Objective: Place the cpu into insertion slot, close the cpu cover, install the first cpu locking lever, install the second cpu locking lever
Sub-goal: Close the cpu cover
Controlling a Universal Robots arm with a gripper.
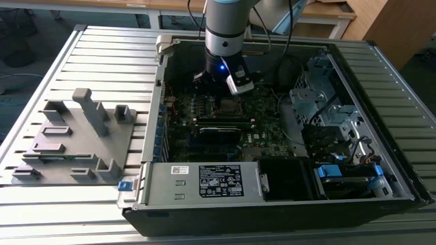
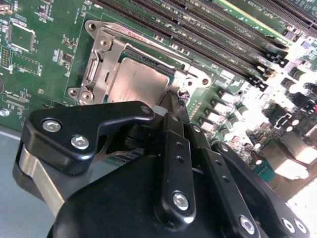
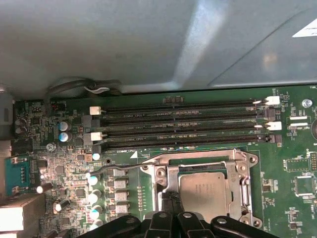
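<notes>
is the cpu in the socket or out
In. The cpu lies flat inside the metal frame on the board, silvery face up, in both wrist views.

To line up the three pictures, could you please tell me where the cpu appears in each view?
Exterior view: cpu, middle of the motherboard.
Second wrist view: cpu inside its metal frame.
First wrist view: cpu beside the memory slots.
Shared landmark: the long memory slots.

I see the silvery-grey cpu (image 2: 141, 82) seated flat in the dark insertion slot (image 2: 148, 55); the metal cpu cover (image 2: 101, 59) lies down around it, framing its face.
</notes>
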